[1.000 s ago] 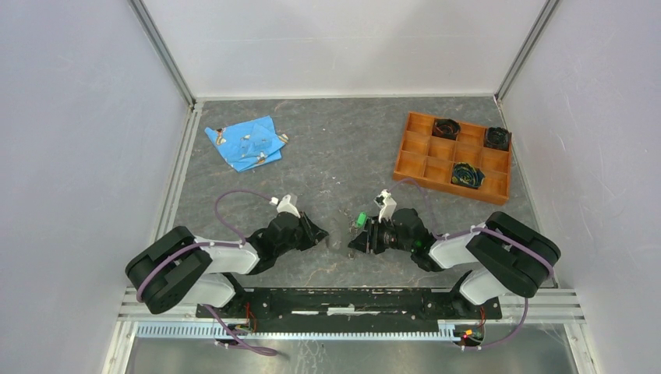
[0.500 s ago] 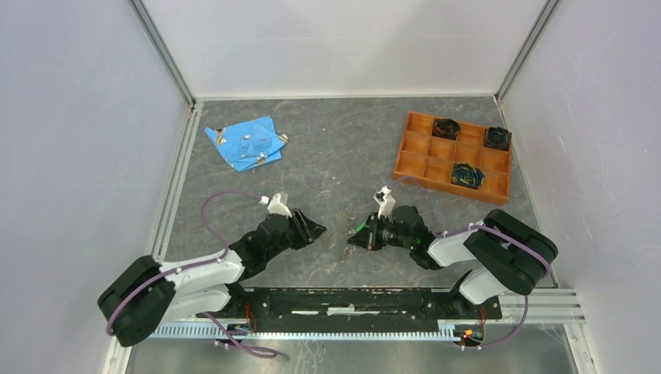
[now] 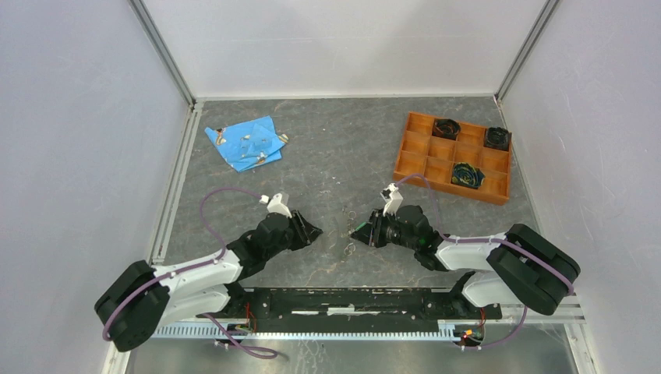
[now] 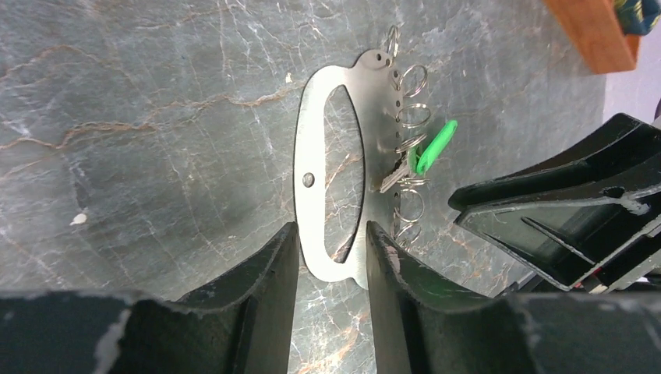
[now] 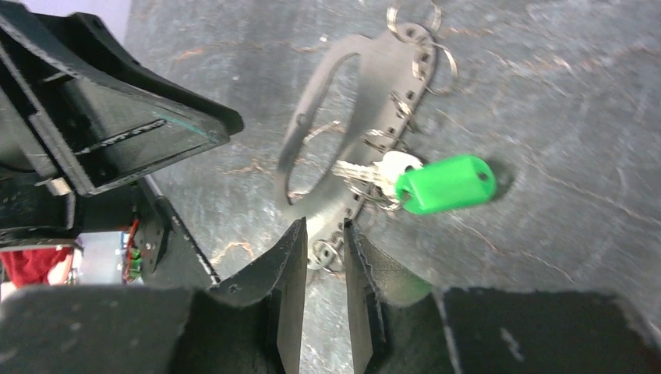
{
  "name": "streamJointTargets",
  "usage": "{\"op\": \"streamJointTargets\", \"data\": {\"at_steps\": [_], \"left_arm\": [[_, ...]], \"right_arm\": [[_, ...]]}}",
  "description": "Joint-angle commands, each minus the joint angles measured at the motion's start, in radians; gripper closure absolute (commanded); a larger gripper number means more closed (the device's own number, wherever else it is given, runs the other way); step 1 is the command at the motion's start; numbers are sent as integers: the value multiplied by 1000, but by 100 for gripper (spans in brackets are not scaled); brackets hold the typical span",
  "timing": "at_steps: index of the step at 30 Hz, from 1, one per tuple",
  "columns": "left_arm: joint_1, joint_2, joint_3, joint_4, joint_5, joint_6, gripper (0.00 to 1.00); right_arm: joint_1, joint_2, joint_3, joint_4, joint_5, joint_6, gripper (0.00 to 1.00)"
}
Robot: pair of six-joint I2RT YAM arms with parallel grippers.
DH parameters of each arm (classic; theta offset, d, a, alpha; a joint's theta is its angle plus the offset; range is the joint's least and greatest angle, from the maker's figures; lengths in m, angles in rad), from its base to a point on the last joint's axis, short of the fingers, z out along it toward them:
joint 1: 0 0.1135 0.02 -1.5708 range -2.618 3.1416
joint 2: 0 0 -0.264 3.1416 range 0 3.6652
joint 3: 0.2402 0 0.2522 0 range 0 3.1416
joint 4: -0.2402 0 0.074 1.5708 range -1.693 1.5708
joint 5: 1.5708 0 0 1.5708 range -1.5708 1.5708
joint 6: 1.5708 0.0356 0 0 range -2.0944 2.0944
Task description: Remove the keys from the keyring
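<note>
The keyring (image 4: 312, 167) is a flat grey oval loop, lying on the table between my two grippers (image 3: 347, 230). Small split rings line one edge. One key with a green head (image 4: 433, 145) and a silvery blade (image 5: 355, 169) is attached to it. My left gripper (image 4: 331, 241) is open, with its fingers on either side of the keyring's near end. My right gripper (image 5: 323, 234) is nearly closed above the keyring, with nothing between the pads. In the top view, the left gripper (image 3: 312, 231) and right gripper (image 3: 360, 232) face each other.
An orange compartment tray (image 3: 436, 181) holding dark coiled items stands at the back right; its corner shows in the left wrist view (image 4: 592, 35). A blue cloth (image 3: 245, 142) with small metal pieces lies at the back left. White walls enclose the table.
The left arm has swung outward, keeping its gripper close to the keyring. The right gripper has stayed close to the keyring. The green key head still shows from above.
</note>
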Motion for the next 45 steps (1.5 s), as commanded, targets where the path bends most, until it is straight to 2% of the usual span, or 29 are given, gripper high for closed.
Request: {"op": "streamJointTargets", "data": {"at_steps": [1,18,30,35,41,45], "left_arm": [[3,75,59,55,40,96,57],[3,221,39,186,85,70,64],[2,215,14,216,95,52,66],[2,202,-3,224,95,49,67],[3,152,-15,184,66,49,64],[10,89,-23,133,60,40,57]], "right_arm": [[16,4,-37,-16,93,47,70],[56,130,-39,97,132,176,61],[58,198,-31,120,153,216,63],[59,203,-21,106,164,216,71],[60,192,4,93,155,183,98],[68,160,29,109,127,137,100]]}}
